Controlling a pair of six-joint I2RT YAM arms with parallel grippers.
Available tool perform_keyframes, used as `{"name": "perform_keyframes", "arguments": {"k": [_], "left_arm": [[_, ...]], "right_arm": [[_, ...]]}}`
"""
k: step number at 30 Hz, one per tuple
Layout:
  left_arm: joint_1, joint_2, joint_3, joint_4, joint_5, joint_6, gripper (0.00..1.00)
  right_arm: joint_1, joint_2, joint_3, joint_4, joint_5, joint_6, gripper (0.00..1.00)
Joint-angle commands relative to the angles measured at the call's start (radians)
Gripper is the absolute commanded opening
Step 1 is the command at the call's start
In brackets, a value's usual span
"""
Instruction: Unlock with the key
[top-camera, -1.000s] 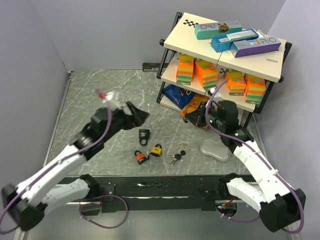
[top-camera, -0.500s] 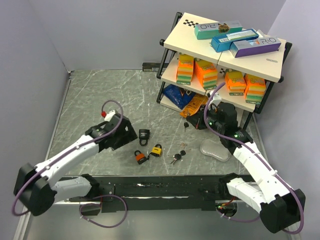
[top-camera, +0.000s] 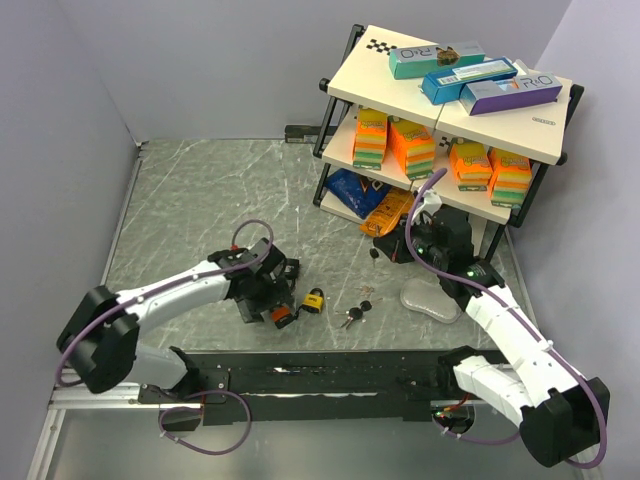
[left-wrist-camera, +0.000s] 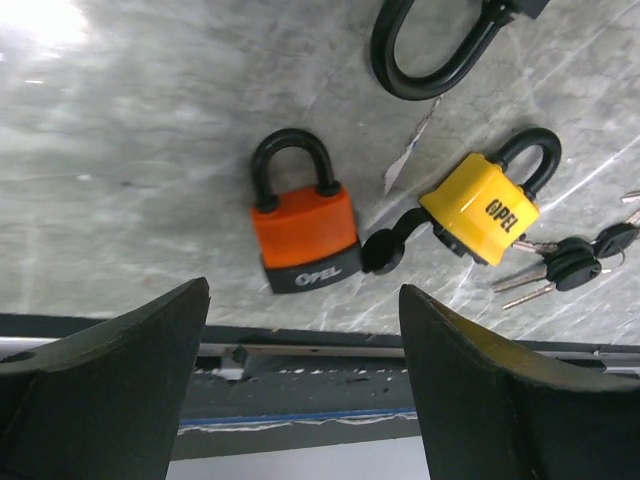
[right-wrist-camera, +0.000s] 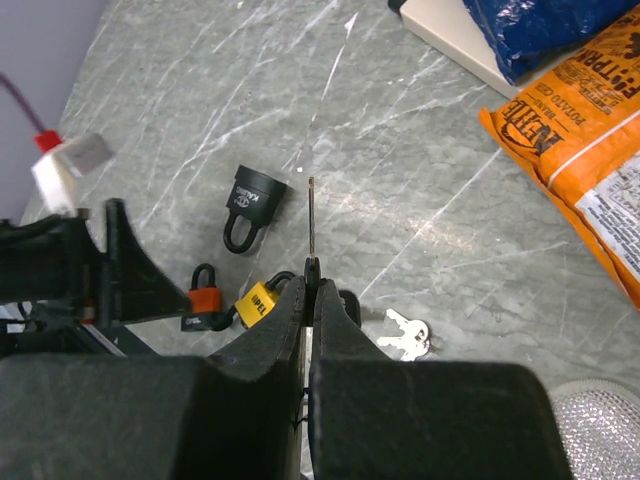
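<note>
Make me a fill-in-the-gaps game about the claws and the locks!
The left claw is wide ___ above the orange padlock. The right claw is ___ on a thin key. The yellow padlock lies between the orange padlock and a bunch of ___.
Missing words: open, shut, keys.

Grey marbled worktop (top-camera: 200, 190), pale lilac walls (top-camera: 220, 60) on three sides. Black-framed shelf rack (top-camera: 362, 78) with cream boards at right rear.
</note>
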Motion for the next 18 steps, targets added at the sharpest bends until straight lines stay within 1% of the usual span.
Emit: {"name": "perform_keyframes", "arguments": {"k": [1, 3, 10, 13, 14, 15, 18], "left_arm": [[-0.013, 0.059, 0.010, 0.075, 0.075, -0.057, 0.82], [-0.019, 0.091, 0.013, 0.081, 0.092, -0.066, 0.81], [-0.024, 0.201, 0.068, 0.031, 0.077, -0.056, 0.80], [-0.024, 0.260, 0.101, -0.021, 0.048, -0.066, 0.78], [-0.024, 0.268, 0.111, -0.034, 0.048, -0.072, 0.76], [-0.024, 0.274, 0.121, -0.037, 0.014, -0.079, 0.75], [-0.024, 0.278, 0.123, -0.037, 0.000, -0.103, 0.73]], "right_arm": [[-0.003, 0.007, 0.003, 0.050, -0.036, -0.007, 0.00], [-0.003, 0.010, 0.003, 0.056, -0.041, -0.007, 0.00], [-0.005, 0.010, 0.001, 0.062, -0.039, -0.015, 0.00], [-0.003, 0.000, 0.000, 0.058, -0.033, -0.020, 0.00], [-0.005, -0.002, -0.003, 0.056, -0.027, -0.021, 0.00], [-0.003, -0.003, -0.005, 0.055, -0.024, -0.023, 0.00], [-0.005, -0.006, -0.008, 0.053, -0.024, -0.023, 0.00]]}}
